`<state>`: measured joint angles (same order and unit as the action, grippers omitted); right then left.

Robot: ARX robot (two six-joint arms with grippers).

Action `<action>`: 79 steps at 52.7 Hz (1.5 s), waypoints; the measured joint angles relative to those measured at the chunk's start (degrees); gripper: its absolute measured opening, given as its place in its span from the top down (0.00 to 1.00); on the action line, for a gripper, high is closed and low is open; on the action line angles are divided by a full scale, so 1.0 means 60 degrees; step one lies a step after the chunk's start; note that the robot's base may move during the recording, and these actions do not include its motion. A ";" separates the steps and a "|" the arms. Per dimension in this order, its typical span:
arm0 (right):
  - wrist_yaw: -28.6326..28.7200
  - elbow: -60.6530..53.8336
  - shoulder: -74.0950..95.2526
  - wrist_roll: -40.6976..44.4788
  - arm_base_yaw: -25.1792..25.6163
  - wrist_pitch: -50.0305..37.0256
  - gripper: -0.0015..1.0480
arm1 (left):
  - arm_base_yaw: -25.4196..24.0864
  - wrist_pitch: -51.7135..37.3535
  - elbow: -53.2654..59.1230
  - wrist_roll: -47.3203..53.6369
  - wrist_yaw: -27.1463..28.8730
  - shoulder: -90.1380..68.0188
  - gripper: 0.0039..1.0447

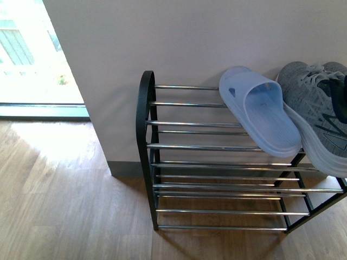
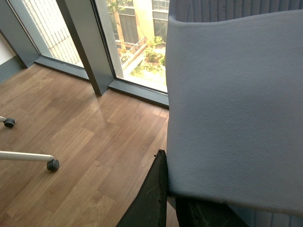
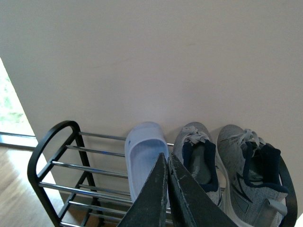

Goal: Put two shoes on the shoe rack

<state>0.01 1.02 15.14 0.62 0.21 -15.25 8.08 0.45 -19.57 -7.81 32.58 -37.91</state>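
Both shoes (image 3: 227,163) sitting on shoe rack (image 1: 217,162) top tier, slipper (image 1: 260,111) at their 9 o'clock. Right hand (image 3: 168,165) pinched closed, empty. Left hand (image 2: 165,189) gripping a light-blue slipper (image 2: 232,109).

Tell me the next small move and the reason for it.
Probably swing the left gripper toward the shoe rack. A pale blue slide-like thing sits against its fingers, likely the mate of the blue slide on the top tier, with bare bars beside it. Both grey sneakers already rest there.
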 joint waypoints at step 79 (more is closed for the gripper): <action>0.0000 0.0004 -0.2466 -0.0004 0.0000 0.2510 0.09 | 0.1625 -0.1005 -0.2991 -0.3461 -0.4382 -0.5639 0.98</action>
<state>0.01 1.04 0.34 0.60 0.21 -0.19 17.82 -5.58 -37.52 -28.58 6.28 -71.75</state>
